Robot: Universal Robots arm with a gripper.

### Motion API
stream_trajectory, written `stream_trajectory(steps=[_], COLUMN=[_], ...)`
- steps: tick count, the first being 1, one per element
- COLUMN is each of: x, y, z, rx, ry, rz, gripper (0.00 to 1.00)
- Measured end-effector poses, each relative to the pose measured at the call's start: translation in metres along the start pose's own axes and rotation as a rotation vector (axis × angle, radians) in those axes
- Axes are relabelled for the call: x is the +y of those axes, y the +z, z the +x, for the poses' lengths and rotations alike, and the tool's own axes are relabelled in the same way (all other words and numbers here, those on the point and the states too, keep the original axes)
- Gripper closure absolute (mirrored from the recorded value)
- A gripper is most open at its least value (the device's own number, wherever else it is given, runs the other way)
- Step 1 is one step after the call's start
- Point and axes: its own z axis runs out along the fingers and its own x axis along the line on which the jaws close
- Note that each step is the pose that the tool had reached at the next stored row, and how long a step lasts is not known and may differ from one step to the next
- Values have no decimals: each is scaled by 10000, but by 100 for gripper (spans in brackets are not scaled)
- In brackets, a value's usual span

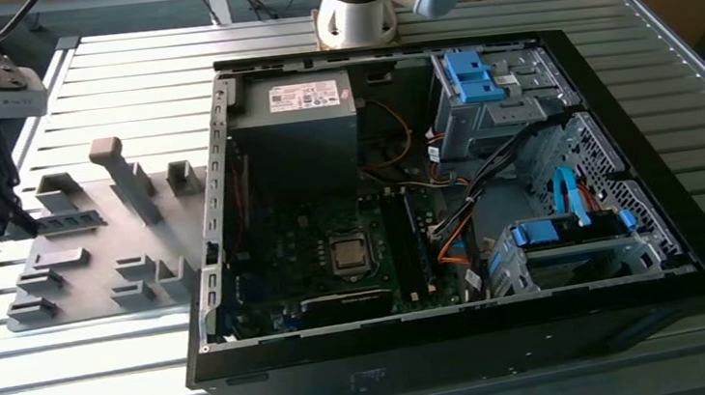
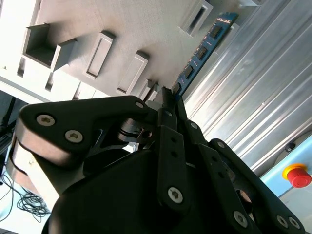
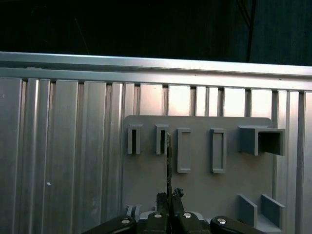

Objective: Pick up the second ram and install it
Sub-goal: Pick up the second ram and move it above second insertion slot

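Observation:
The second ram is a thin dark blue-green stick lying over the grey holder plate at the exterior view's left. My gripper is at its near end, with the fingers closed against the stick. In the second wrist view the ram reaches out from the gripper toward a holder block. In the first wrist view the ram shows edge-on as a thin line running from the gripper between two slot blocks. I cannot tell whether it still touches the plate.
An open computer case lies at the exterior view's right of the plate, with the motherboard and its memory slots inside. Several grey holder blocks stand on the plate. A red stop button sits beyond the slatted aluminium table.

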Motion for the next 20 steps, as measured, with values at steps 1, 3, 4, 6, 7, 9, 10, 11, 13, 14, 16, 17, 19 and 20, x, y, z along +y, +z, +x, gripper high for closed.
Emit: stream_trajectory(steps=[1, 3, 4, 6, 7, 9, 10, 11, 13, 14, 16, 17, 19, 20], x=[0, 0, 0, 0, 0, 0, 0, 0, 0, 0, 0, 0, 0, 1], y=[-7, -15, -23, -44, -52, -68, -78, -87, -103, -109, -138, -143, -155, -161], z=[0, -1, -1, -1, -2, -2, -2, -3, -3, -3, -4, -4, -5, -5], rx=[2, -4, -3, -3, -4, -4, -3, -3, -4, -4, -5, -4, -4, -4], ry=[0, 0, 0, 0, 0, 0, 0, 0, 0, 0, 0, 0, 0, 0], rz=[-3, 1, 0, 1, 1, 2, 1, 0, 1, 1, 2, 2, 1, 1], gripper=[86, 86, 86, 86, 86, 86, 86, 86, 86, 86, 86, 86, 86, 86])
